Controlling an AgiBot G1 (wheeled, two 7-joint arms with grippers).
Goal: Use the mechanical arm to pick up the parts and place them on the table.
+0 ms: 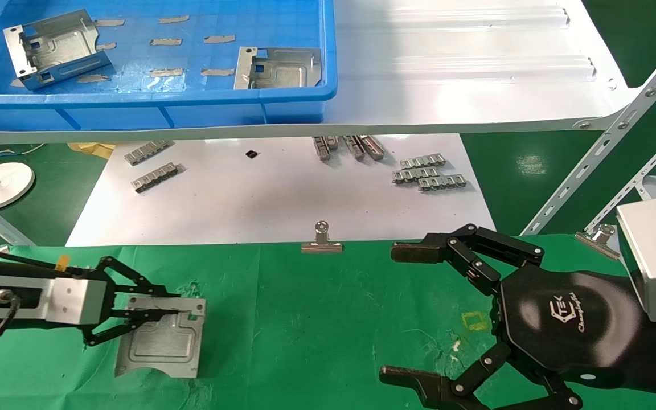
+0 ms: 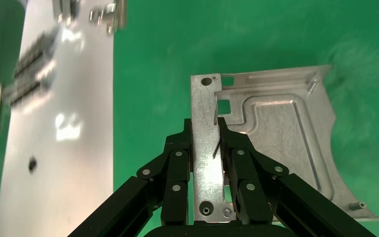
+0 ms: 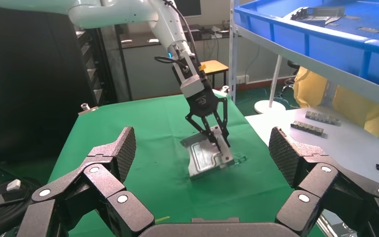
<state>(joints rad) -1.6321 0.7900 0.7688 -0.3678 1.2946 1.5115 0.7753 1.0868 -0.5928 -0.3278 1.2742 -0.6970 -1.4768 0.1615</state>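
Observation:
My left gripper [image 1: 175,302] is shut on the raised flange of a silver-grey bracket [image 1: 163,341] at the left of the green cloth table [image 1: 316,319]. In the left wrist view its fingers [image 2: 237,158] clamp the flange on both sides of the bracket [image 2: 276,133]. The right wrist view shows the bracket [image 3: 202,155] tilted under the left gripper [image 3: 212,133], its low edge on the cloth. My right gripper [image 1: 402,313] is open and empty over the cloth at the right. Two more brackets [image 1: 54,48] [image 1: 279,68] lie in the blue bin [image 1: 151,99].
The bin stands on a glossy white shelf [image 1: 464,85] above the table's far side. A white sheet [image 1: 277,193] with grey toothed strips [image 1: 427,173] lies beyond the cloth. Binder clips [image 1: 321,242] [image 1: 598,236] sit on the cloth's far edge. Slanted shelf struts [image 1: 607,154] stand at the right.

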